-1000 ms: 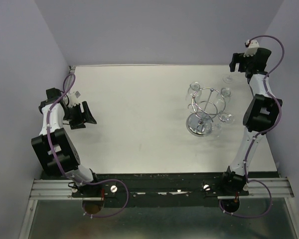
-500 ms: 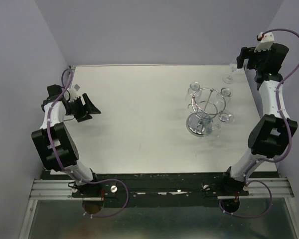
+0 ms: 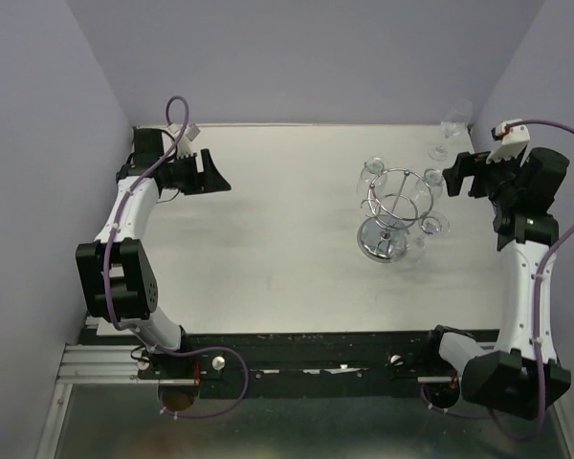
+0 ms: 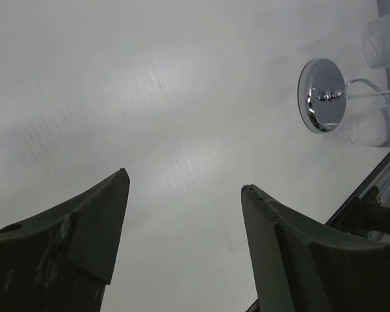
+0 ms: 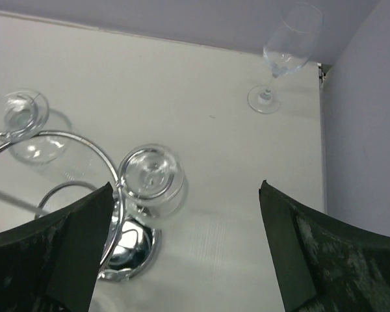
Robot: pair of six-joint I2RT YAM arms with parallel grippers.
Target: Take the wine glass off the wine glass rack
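Note:
The chrome wine glass rack [image 3: 394,206] stands right of centre on its mirror disc base [image 3: 383,239]. Clear wine glasses hang upside down from its hooks, at the back left [image 3: 371,172], the right [image 3: 433,179] and the front right [image 3: 432,227]. My right gripper [image 3: 456,177] hovers open just right of the rack. In the right wrist view a hanging wine glass [image 5: 149,179] lies by the left fingertip of that gripper [image 5: 186,185], untouched. My left gripper [image 3: 213,172] is open at the back left, far from the rack [image 4: 322,95], with nothing between its fingers [image 4: 185,179].
One wine glass [image 3: 444,142] stands upright on the table near the back right corner [image 5: 283,58], behind my right gripper. Purple walls close the table on three sides. The arm bases and a black rail [image 3: 306,359] run along the near edge.
My right gripper has swung from the back right corner, beside the standing glass, forward to the rack's right side. The left arm has reached toward the back and to the right. Both stayed open.

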